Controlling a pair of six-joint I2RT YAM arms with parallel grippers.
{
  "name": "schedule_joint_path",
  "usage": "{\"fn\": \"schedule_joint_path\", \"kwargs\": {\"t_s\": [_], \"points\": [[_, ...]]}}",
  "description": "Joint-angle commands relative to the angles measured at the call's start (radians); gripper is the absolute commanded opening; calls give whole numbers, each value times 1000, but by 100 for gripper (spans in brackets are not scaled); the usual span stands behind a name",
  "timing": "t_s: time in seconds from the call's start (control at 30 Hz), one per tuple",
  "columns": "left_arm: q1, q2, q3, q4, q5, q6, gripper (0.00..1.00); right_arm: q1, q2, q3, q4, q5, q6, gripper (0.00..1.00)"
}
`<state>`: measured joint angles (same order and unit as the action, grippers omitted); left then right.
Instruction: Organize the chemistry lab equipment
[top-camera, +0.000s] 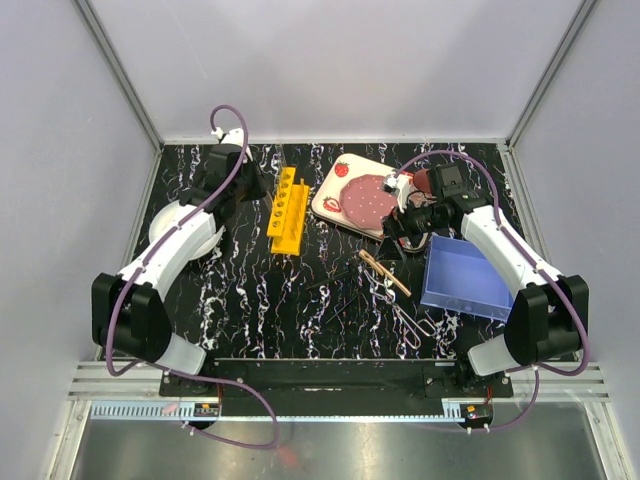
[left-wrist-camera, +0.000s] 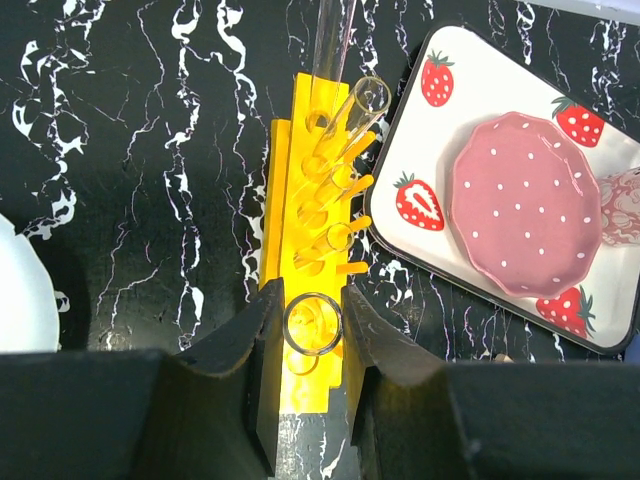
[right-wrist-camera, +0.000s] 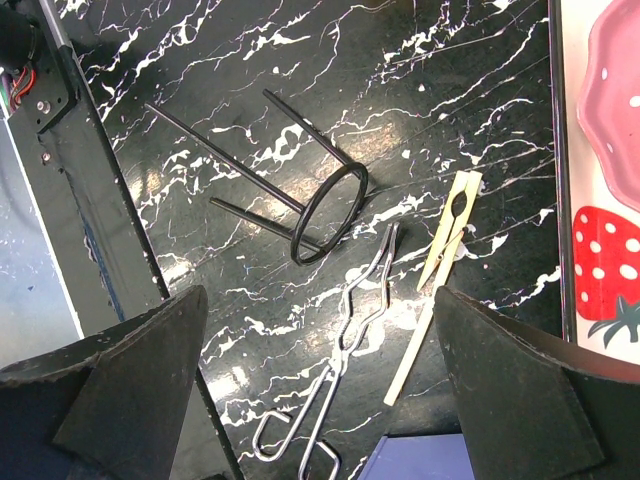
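The glass tube (left-wrist-camera: 312, 323) is clear with a round mouth. You look straight down its open rim, low in the middle of the left wrist view. The left tool (left-wrist-camera: 312, 310) is pinched on it, one black finger pressed against either side of the rim. The tube stands over the bottom end of the yellow rack (left-wrist-camera: 283, 200).

The rack is a bright plastic strip with a row of holes, running up the middle of the frame. Higher up it holds a leaning tube (left-wrist-camera: 352, 115), tipped right, and a tall tube (left-wrist-camera: 335, 40) that runs off the top edge. Just right of the rack is the strawberry tray (left-wrist-camera: 410, 150), carrying a scalloped pink dotted plate (left-wrist-camera: 525, 205).

The right tool (right-wrist-camera: 320, 295) is spread wide with nothing in it, above the black, white-veined surface (right-wrist-camera: 480, 90). Below it, in the right wrist view, shiny wire forceps (right-wrist-camera: 345, 335) lie lower middle. A pale wooden clamp (right-wrist-camera: 440, 260) lies just to their right. Thin black rods (right-wrist-camera: 303, 212) joined to a ring sit to the upper left.
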<state>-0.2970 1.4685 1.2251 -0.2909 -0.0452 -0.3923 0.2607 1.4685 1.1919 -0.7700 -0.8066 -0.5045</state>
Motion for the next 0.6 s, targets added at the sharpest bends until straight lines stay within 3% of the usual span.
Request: {"fn": "schedule_joint_path", "kwargs": {"t_s": [0.0,0.57], "points": [[-2,32,56,78,19,3,18,-5,-23,-3,31,-26,-20,100],[-36,87,47,93,11,35,18,-5,-11,0,18,-34,-29,100]]}}
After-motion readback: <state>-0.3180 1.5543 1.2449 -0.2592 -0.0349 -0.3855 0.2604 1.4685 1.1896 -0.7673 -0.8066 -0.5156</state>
